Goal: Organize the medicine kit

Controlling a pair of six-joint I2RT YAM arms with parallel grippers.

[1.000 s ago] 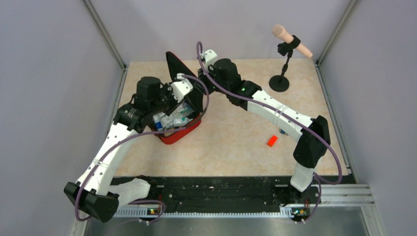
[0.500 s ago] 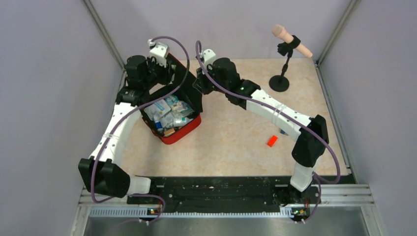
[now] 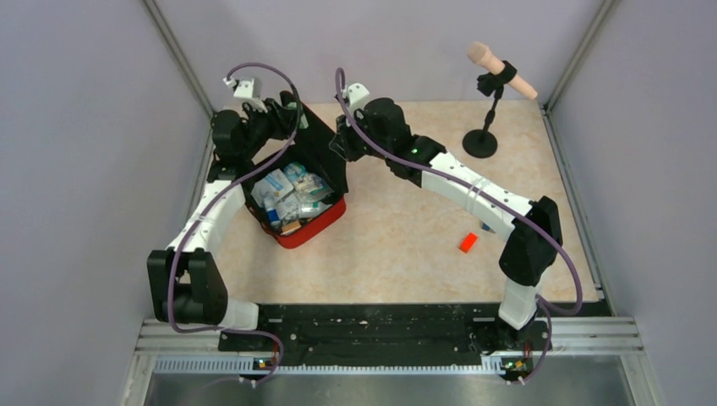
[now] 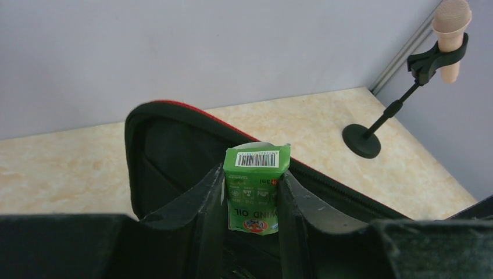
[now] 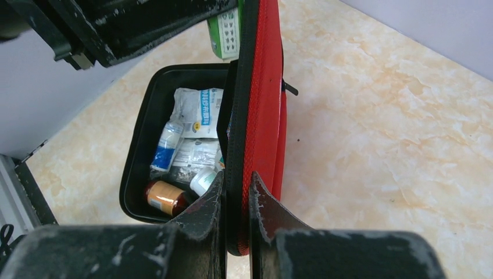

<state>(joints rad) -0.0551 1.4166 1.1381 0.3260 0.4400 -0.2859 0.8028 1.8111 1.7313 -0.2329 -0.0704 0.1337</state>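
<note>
Kit (image 3: 314,227) sits open, far left of counter (image 3: 406,228). Right claw (image 5: 237,189) pinches lid (image 5: 264,104) upright; left claw (image 4: 251,180) grips green box (image 4: 256,165) near lid's top. Advise putting box into inside of lid, where it is held now.

Left arm (image 3: 196,230) reaches far up the left side, elbow folded low near its base, and the left gripper (image 4: 251,175) is clamped on a green box (image 4: 256,195). Right arm (image 3: 473,190) stretches long across toward it, right gripper (image 5: 237,180) pinching the upright lid of the medicine kit (image 5: 263,104).
</note>
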